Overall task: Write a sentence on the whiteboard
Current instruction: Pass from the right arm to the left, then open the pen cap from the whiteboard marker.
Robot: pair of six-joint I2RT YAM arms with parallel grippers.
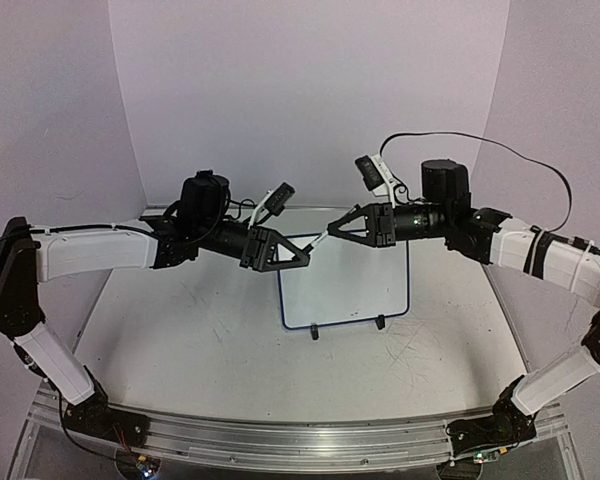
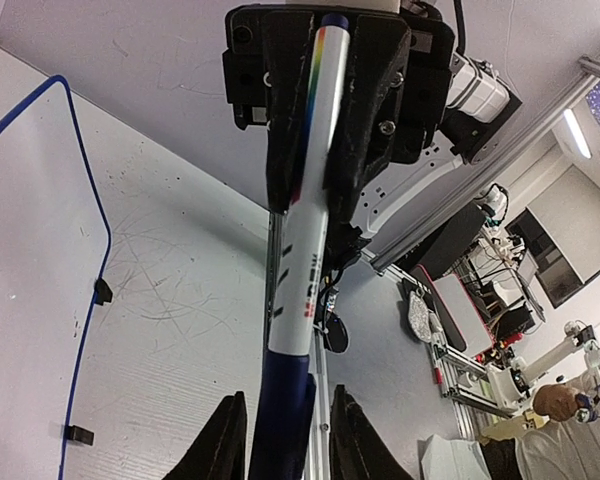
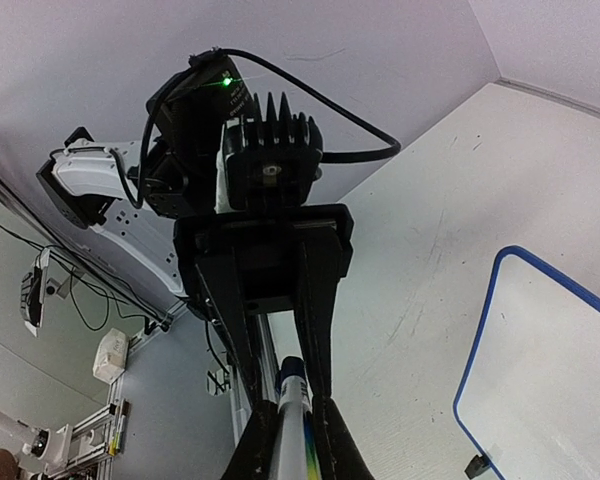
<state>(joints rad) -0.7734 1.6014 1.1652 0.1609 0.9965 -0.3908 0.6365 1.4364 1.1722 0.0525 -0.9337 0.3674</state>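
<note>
Top external: open table (image 1: 180,330) round whiteboard (image 1: 345,285) edges. Your R claw (image 1: 330,229), over its top edge, grasps marker (image 1: 320,240); L claw (image 1: 305,258): grip unclear.

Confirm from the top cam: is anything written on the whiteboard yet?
No: in the top view the visible face of the whiteboard is plain white, with no pen strokes on it.

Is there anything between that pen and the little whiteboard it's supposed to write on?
Nothing visible lies between the pen and the whiteboard, which stands blank beneath it. But the pen's dark blue end, between the fingers of the left gripper, looks like a cap, so the tip seems covered.
</note>
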